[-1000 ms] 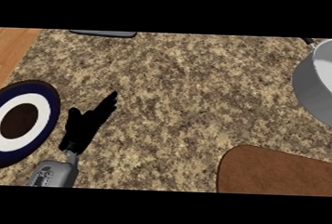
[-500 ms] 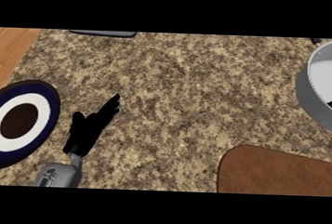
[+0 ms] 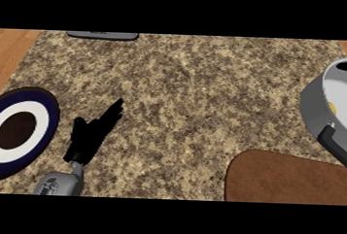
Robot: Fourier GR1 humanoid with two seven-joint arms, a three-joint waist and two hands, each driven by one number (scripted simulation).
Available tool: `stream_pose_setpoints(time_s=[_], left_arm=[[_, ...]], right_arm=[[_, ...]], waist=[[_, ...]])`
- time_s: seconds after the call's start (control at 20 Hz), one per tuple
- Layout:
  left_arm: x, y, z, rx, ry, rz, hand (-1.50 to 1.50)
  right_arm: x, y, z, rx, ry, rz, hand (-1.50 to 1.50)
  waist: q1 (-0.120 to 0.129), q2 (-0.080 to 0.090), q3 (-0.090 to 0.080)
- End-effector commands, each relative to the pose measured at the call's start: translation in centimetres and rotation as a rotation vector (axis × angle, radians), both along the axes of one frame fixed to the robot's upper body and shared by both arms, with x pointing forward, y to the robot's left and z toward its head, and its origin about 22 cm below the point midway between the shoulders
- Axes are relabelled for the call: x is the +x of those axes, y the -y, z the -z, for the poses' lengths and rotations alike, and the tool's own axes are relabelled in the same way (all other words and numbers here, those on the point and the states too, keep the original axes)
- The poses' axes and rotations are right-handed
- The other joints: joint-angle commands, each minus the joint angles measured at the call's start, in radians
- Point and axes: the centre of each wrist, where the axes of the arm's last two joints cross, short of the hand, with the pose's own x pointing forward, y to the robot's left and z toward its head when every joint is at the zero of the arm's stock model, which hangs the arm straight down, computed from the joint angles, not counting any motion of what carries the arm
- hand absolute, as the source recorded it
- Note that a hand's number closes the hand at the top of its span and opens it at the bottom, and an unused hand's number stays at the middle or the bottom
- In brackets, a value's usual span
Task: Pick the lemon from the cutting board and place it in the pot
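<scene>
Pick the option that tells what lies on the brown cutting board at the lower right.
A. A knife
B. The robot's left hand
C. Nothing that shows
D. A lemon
C: the visible part of the cutting board is bare brown, a small yellow patch shows inside the pot at the right edge, and the left hand lies open on the counter near the plate.

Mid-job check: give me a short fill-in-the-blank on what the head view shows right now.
1. The left robot hand rests on the counter with its fingers ____.
2. The plate with the white ring lies to the ____ of that hand.
3. A bit of yellow shows inside the grey ____ at the view's right edge.
4. The brown cutting board has ____ lying on its visible part.

Missing words: straight; left; pot; nothing
</scene>
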Motion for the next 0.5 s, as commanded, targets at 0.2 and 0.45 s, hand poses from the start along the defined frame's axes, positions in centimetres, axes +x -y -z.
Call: stream_pose_setpoints(time_s=[0.2,0.45], left_arm=[[-0.9,0.1,0.4,-0.013,-0.009,-0.021,0.0],[-0.2,-1.6,-0.3,-0.006,-0.002,-0.037,0.0]], right_arm=[[-3.8,5.9,-2.4,0.104,0.361,0.212,-1.5],[-7.2,8.6,0.9,0.159,0.462,0.233,-1.5]], waist=[[-0.021,-0.009,-0.002],[-0.02,-0.007,-0.002]])
